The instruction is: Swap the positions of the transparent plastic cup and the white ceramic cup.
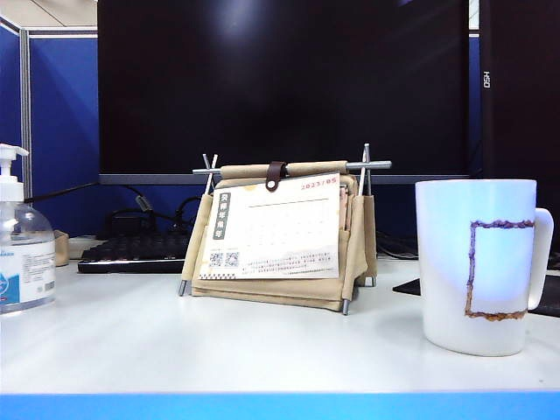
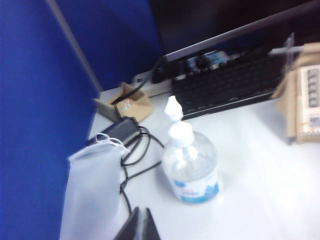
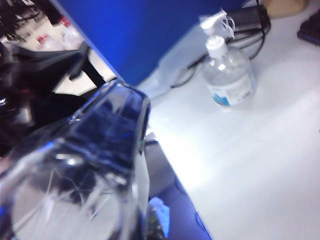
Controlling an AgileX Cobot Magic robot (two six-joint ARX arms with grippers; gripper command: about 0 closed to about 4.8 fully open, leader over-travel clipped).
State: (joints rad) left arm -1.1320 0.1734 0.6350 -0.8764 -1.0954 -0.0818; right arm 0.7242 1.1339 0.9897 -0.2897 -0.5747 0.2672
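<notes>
On the worktop (image 1: 262,350) in the exterior view, we see the white ceramic cup (image 1: 477,262) standing alone, neither hand near it; we judge the clear cup should be lowered upright, well apart from it. In the left wrist view, the left hand (image 2: 139,225) hangs with fingers together, empty, above the pump bottle (image 2: 190,165). In the right wrist view, the transparent plastic cup (image 3: 85,175) fills the lower left of the frame, seemingly clamped in the unseen right hand.

The white ceramic cup (image 1: 478,265) stands upright on the desk; the transparent plastic cup (image 3: 85,170) looms tilted well away from the ceramic cup
</notes>
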